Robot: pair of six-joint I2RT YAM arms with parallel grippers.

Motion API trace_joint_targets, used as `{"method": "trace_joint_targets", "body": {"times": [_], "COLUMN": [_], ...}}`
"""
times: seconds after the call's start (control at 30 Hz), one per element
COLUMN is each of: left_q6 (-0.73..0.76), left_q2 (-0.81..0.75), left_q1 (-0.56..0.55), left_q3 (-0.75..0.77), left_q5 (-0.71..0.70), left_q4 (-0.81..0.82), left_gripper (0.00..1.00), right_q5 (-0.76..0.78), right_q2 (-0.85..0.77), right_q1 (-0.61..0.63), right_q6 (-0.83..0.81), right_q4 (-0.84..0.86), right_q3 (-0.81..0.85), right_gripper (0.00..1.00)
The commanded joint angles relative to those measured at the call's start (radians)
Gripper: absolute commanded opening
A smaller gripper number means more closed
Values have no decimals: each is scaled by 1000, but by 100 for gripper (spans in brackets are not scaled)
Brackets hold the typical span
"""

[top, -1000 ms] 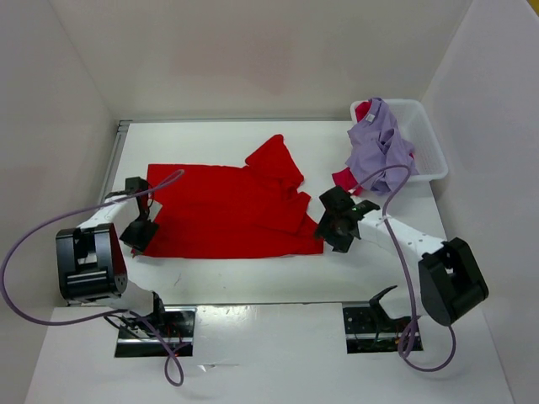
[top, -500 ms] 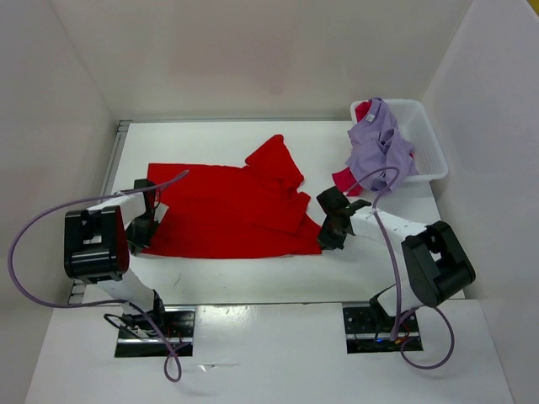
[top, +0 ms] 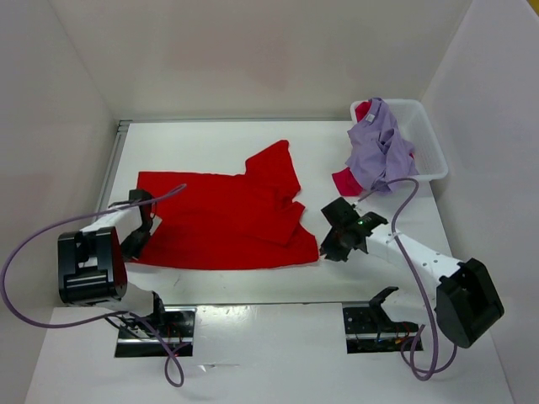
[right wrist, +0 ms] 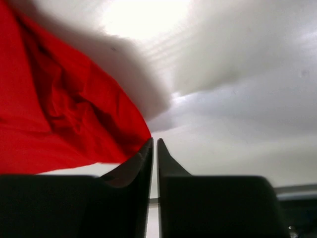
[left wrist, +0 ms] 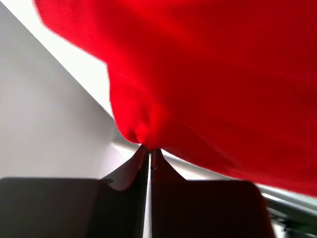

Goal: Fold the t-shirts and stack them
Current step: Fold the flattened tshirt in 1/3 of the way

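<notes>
Fold underway: my left gripper [left wrist: 149, 151] and right gripper [right wrist: 154, 143] clamp the bright red t-shirt [top: 227, 223] by its near corners. Next, I judge, lift both evenly.

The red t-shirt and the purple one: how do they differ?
The red t-shirt lies spread mostly flat on the table; the lavender t-shirt is bunched up. The red t-shirt is outside the white bin; the lavender t-shirt hangs over its rim. Both are plain cloth.
</notes>
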Motion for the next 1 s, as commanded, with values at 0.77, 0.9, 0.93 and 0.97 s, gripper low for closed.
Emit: {"method": "trace_joint_targets", "body": {"times": [0.77, 0.9, 0.93, 0.97], "left_q6": [-45, -158, -172, -191], "left_q2": [170, 296, 340, 361], "left_q1": [11, 21, 21, 21], "left_q3": [596, 717, 736, 754], "left_q5": [86, 178, 228, 241], "left_q4": [86, 198, 216, 245], "left_gripper": [97, 97, 97, 97], "right_q5": [163, 194, 206, 194], "right_q2": [865, 1316, 1385, 1419], "right_q1": [-46, -57, -57, -74], "right_q6": [-646, -728, -712, -694], "right_q4": [86, -187, -221, -168], "right_q3": [1236, 1963, 1993, 1977], "right_gripper": [66, 69, 69, 69]}}
